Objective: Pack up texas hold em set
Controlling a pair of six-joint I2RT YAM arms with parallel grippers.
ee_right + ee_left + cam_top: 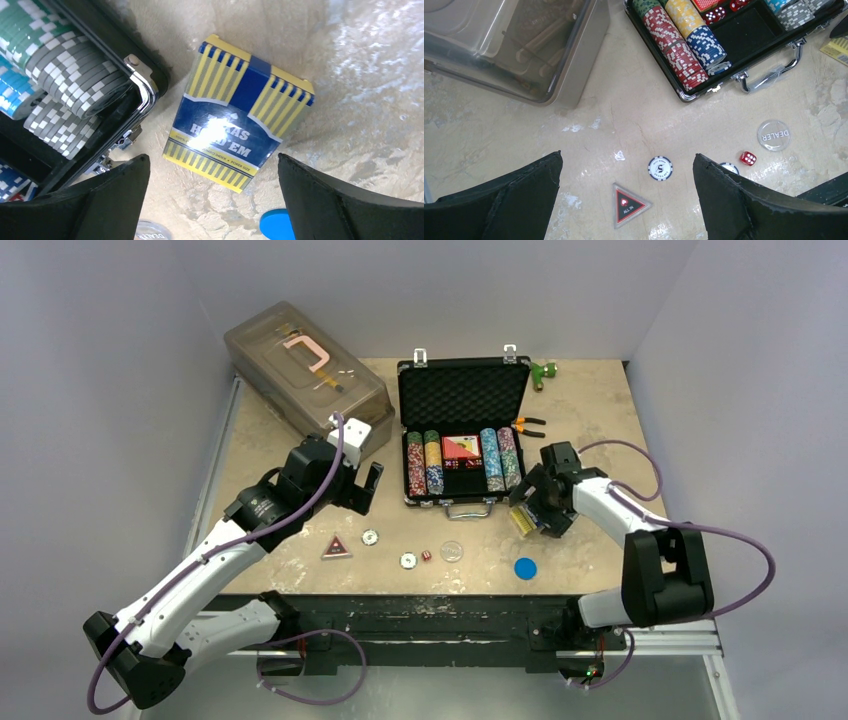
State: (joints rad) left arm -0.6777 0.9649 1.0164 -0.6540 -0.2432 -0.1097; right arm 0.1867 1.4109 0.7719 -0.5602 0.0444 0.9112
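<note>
Top view: logged briefcase (463,395) open mid-table (600,410), racked chips (424,465) inside. Card deck (521,521) flat on table just off its right front corner, under right jaws.

Left wrist: found left jaws spread wide, holding nothing, above loose chip (660,168), all-in triangle (628,205) and red die (748,158).

Right wrist: saw right jaws parted, empty, flanking card deck without touching. Judged card deck light, stiff, glossy-slick; best pinched across long edges.

The left arm (200,575) and right arm (612,502) have white shells, black joints and looping purple cables (336,450). The left gripper (627,160) has black wedge-shaped fingers (499,200).
</note>
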